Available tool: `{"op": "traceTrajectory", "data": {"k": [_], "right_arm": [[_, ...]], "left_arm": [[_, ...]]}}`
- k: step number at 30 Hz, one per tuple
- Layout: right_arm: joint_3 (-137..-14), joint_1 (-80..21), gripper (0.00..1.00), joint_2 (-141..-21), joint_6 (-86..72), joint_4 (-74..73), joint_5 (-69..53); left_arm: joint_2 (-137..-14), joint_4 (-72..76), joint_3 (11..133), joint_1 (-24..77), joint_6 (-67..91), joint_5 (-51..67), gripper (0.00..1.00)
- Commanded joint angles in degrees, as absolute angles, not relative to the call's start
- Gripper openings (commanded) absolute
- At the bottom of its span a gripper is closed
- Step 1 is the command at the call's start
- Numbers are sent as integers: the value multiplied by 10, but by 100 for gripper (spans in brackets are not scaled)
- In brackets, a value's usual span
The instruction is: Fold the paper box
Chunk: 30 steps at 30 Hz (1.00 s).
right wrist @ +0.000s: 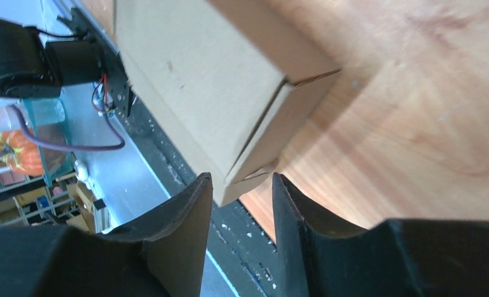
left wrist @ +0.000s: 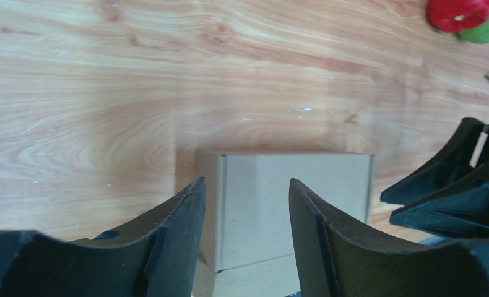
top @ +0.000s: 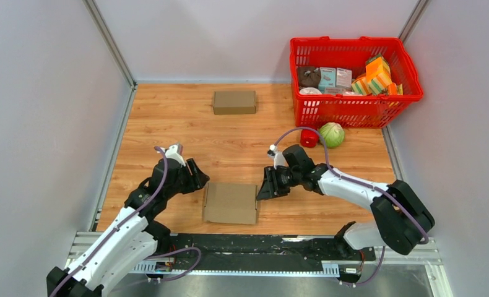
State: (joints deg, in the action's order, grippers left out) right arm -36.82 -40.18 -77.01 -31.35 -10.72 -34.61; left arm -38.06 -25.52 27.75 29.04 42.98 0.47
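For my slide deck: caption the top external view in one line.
Left pincer and right pincer, both open, flank the nearer cardboard box by the table front edge.

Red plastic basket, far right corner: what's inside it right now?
The red plastic basket holds a dark round item, pale small cartons and orange-and-green packs. Anything beneath them is covered.

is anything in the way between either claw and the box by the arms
Nothing visible. The left claw and right claw sit open at opposite sides of the box, with only bare table around it. The second box and basket are far back.
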Motion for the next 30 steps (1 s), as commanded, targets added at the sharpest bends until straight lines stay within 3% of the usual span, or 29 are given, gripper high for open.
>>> {"op": "traceTrajectory", "data": {"k": [1, 4, 7, 12, 19, 30], "right_arm": [[-403, -388, 42, -815, -309, -88, -344], [-414, -385, 34, -863, -318, -45, -359], [-396, -368, 27, -889, -333, -12, -370], [-357, -331, 22, -906, -365, 69, -415], [-305, -287, 19, -910, -372, 105, -438], [-298, -271, 18, -922, -372, 119, -444]], "left_arm": [[-381, -260, 236, 255, 438, 9, 60], [-392, -225, 209, 243, 453, 34, 55], [-353, -222, 191, 243, 457, 26, 57], [-314, -226, 173, 243, 464, 38, 72], [-287, -120, 132, 243, 482, 130, 74], [-267, -106, 123, 243, 526, 185, 75]]}}
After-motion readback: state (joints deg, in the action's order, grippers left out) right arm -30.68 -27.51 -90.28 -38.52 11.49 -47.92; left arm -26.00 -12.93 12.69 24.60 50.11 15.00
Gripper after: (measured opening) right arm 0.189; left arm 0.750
